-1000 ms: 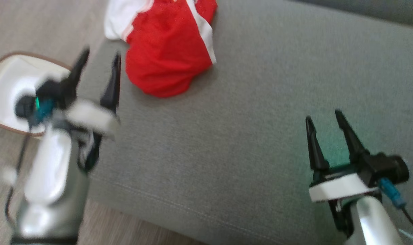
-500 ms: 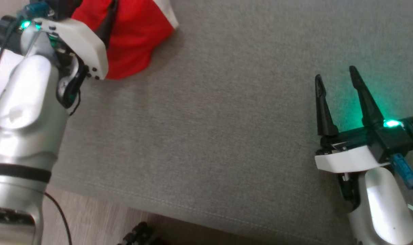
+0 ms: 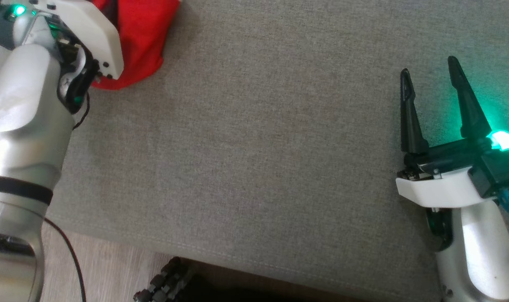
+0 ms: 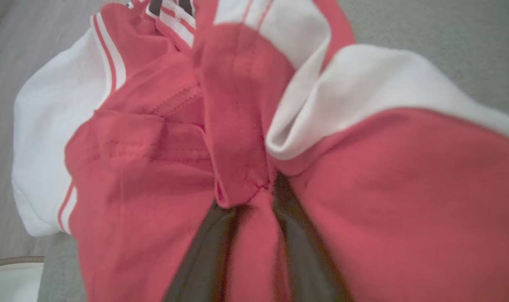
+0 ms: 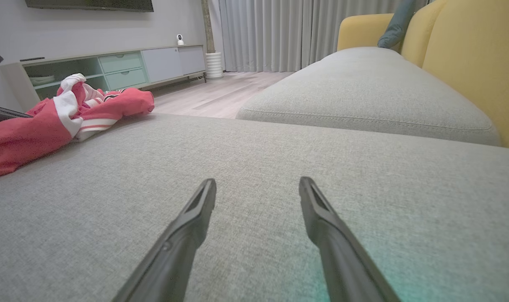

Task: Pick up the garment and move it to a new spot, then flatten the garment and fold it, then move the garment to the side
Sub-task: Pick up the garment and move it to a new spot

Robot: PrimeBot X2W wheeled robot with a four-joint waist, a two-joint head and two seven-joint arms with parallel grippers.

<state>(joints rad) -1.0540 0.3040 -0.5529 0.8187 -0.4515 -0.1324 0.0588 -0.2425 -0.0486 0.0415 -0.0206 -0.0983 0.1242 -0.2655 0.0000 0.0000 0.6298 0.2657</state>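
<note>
The left hand (image 4: pixel 258 195) straddles a thin red fold of the jersey (image 4: pixel 384 180), whether pinched I cannot tell, so a shallow bite could slip on lifting, while the right hand (image 3: pixel 429 66) hangs spread.

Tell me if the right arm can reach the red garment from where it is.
Probably not without a long stretch: nothing blocks the right claw, only grey cushion lies between, but the garment sits at the far left end.

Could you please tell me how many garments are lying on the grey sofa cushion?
1: a crumpled red-and-white fabric garment at the far left corner of the grey fabric cushion, with the left gripper amid its folds. Another could be hidden underneath.
</note>
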